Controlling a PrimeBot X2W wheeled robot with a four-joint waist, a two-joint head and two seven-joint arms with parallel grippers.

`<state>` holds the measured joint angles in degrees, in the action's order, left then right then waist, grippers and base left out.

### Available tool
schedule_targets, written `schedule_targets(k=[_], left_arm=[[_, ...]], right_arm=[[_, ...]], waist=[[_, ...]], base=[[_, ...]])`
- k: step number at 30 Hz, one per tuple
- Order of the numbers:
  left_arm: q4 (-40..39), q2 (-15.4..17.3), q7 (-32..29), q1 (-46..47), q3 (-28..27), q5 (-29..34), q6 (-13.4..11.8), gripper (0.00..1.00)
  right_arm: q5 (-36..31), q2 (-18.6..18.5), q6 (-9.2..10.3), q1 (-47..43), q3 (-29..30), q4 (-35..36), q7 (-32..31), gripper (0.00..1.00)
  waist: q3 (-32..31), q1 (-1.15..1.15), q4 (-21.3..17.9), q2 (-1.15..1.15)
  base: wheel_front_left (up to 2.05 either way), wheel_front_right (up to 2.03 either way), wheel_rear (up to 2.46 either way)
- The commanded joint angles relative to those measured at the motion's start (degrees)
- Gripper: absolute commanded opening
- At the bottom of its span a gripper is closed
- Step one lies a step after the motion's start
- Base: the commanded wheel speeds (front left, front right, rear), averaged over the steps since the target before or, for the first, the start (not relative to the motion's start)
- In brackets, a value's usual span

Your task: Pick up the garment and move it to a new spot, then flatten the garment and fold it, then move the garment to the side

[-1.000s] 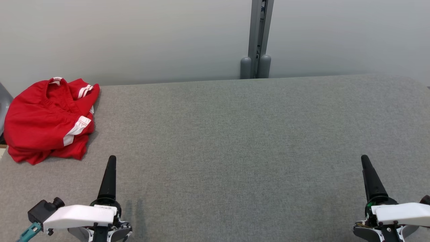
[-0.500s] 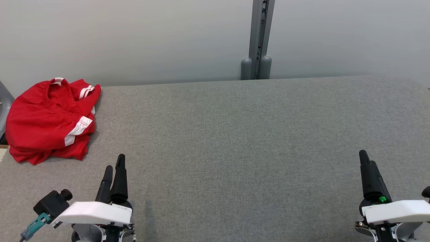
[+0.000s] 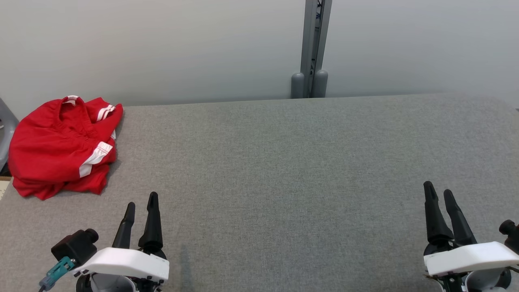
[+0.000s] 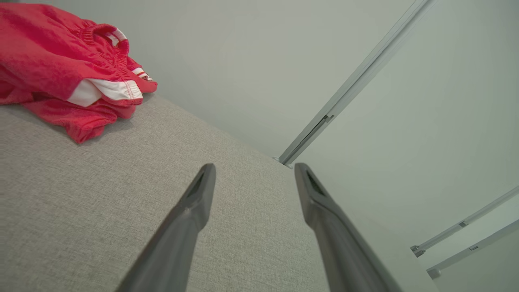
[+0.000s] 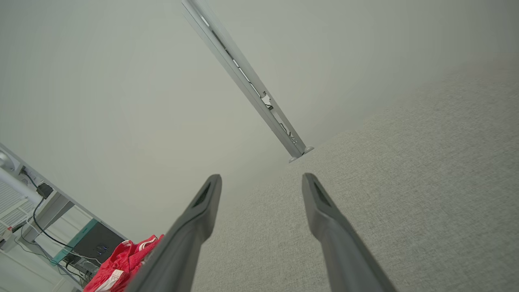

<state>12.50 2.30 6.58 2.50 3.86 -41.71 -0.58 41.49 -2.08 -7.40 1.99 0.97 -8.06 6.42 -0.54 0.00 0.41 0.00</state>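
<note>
The garment (image 3: pixel 61 148) is a crumpled red piece with white stripes, lying at the far left end of the grey fabric table (image 3: pixel 284 162). It also shows at the top left of the left wrist view as the garment (image 4: pixel 61 69), and small at the bottom left of the right wrist view as the garment (image 5: pixel 117 267). My left gripper (image 3: pixel 141 200) stands open near the front left, below and right of the garment, holding nothing. My right gripper (image 3: pixel 438 190) is open at the front right, far from the garment. Between the left fingers (image 4: pixel 194 207) is bare table.
A pale wall runs behind the table with a grey vertical rail (image 3: pixel 311 48) at its middle. A grey object (image 3: pixel 5 121) stands past the table's left end. In the right wrist view, cables and a dark box (image 5: pixel 87 243) lie beyond that end.
Both grippers have turned about their wrists, so each now shows two separate fingers instead of one. The head camera has shifted slightly. The garment has not moved.
</note>
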Motion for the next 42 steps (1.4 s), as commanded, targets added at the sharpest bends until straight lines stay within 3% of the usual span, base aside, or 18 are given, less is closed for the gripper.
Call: schedule_targets(k=[1, 13, 42], left_arm=[[-0.5, 0.4, 0.5, 0.1, 0.1, 2.0, -0.3, 1.0], [0.8, 0.5, 2.4, -0.1, 1.0, 10.4, -1.1, 1.0], [3.4, 0.6, 6.1, -0.2, 2.4, 24.1, -3.2, 1.0]], right_arm=[[-1.9, -0.6, -0.08, 0.1, -0.1, 1.0, 0.7, 1.0], [-9.8, -0.7, -0.09, -0.4, -0.9, 1.0, 2.6, 1.0], [-25.3, -0.9, -0.12, -0.7, -2.5, -0.6, 6.2, 1.0]], waist=[[0.0, 0.0, 0.0, 0.0], [-0.1, 0.0, 0.5, 0.0], [-0.2, 0.0, 0.9, 0.0]], base=[[0.0, 0.0, 0.0], [0.0, 0.0, 0.0], [0.0, 0.0, 0.0]])
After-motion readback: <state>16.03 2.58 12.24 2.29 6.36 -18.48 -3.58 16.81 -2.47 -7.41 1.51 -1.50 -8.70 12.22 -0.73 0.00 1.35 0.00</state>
